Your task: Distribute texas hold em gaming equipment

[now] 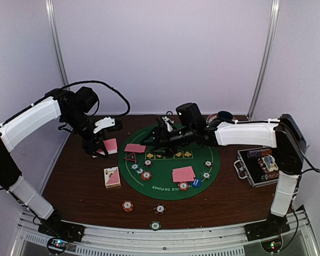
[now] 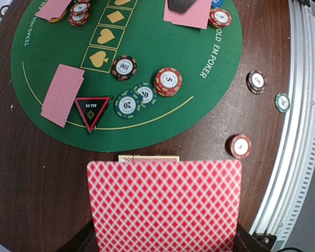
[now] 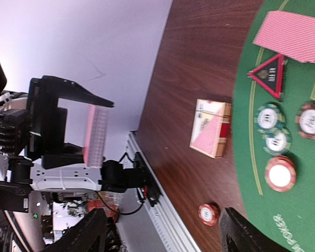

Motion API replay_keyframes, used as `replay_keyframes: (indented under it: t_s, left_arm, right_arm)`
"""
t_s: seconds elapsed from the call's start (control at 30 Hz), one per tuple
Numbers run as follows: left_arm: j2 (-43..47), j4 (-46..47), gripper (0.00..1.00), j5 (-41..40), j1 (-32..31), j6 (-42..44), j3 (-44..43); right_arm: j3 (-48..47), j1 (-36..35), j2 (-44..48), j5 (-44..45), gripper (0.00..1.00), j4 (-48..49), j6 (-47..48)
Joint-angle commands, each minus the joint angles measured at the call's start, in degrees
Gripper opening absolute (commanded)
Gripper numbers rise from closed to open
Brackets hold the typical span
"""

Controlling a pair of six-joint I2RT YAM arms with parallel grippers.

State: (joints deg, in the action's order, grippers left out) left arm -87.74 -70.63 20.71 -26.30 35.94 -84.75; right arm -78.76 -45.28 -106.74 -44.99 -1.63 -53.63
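Fingers of the left gripper (image 1: pixel 102 148) clamp a stack of pink-backed cards (image 2: pixel 165 205) above the brown surface (image 1: pixel 74 181). Right gripper (image 3: pixel 160 226) fingers stand wide apart over the green poker mat (image 1: pixel 161 177).

card box (image 1: pixel 112 177) lies on the table (image 1: pixel 74 184) left of the mat (image 1: pixel 161 173), case (image 1: pixel 258 166) right of it.

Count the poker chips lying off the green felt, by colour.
Orange-red chip: 1
Dark chip: 1
Green chip: 1
Total: 3
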Motion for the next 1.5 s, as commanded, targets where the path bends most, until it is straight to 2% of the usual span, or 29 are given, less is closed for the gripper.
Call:
replay_keyframes:
  t_s: [0.0,0.27,0.87,1.17,1.47]
  left_arm:
    - [0.3,0.6,0.00,1.8,0.1,-0.8,-1.3]
    - [0.4,0.8,0.00,1.3,0.1,-0.7,-1.0]
    - [0.3,0.8,0.00,1.5,0.1,-0.8,-2.0]
    - [0.4,0.8,0.00,1.6,0.1,-0.7,-2.1]
    - [0.7,0.5,0.00,1.4,0.1,-0.5,-2.1]
  right_arm:
    - [-5.8,-3.5,-6.2,-2.1,0.78,17.7,-12.4]
    - [-14.8,-6.8,-14.1,-4.2,0.79,23.3,-17.8]
    - [-25.8,-9.5,-23.9,-9.8,0.70,23.3,-23.1]
    - [-29.2,-9.9,-27.4,-11.2,0.65,23.4,-25.3]
    - [-25.8,-8.6,-27.5,-11.0,0.59,23.5,-25.3]
